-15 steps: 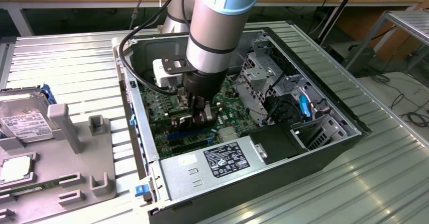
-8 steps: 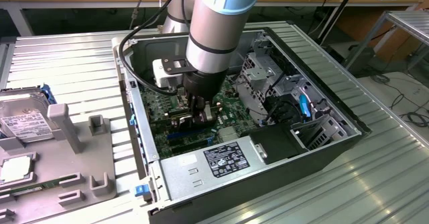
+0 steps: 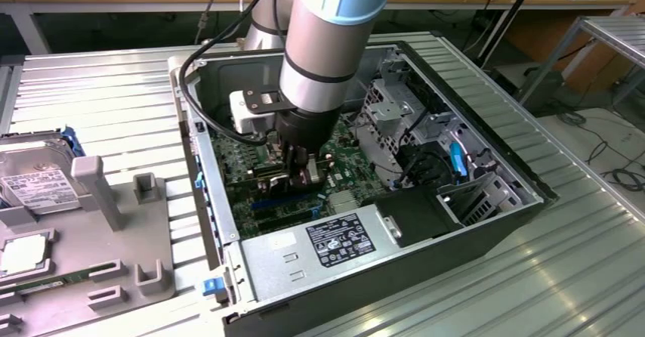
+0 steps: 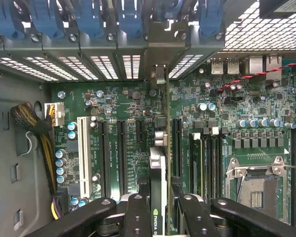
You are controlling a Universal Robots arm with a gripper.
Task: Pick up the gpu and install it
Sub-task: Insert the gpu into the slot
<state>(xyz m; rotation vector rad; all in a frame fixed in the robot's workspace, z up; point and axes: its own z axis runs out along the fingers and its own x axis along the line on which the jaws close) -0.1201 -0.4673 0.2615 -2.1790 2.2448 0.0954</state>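
Note:
The gpu (image 4: pixel 159 153) is seen edge-on in the wrist view, a thin green and black card standing upright over the motherboard (image 4: pixel 123 103). Its silver end bracket (image 4: pixel 160 54) reaches the rear slot openings of the case. My gripper (image 4: pixel 158 205) is shut on the card's top edge, one black finger (image 4: pixel 138 215) on each side. The card sits between two dark expansion slots (image 4: pixel 176 148); whether it is seated I cannot tell. In the exterior view the gripper (image 3: pixel 300 172) is down inside the open computer case (image 3: pixel 473 224), over the motherboard (image 3: pixel 348 152).
Blue slot clips (image 4: pixel 89 19) line the case's rear wall. A white slot (image 4: pixel 82 153) and a cable bundle (image 4: pixel 32 123) lie to one side, the CPU socket (image 4: pixel 256 190) to the other. Outside the case, a hard drive (image 3: pixel 35 178) and a grey fixture (image 3: pixel 101 201) sit at the exterior view's left.

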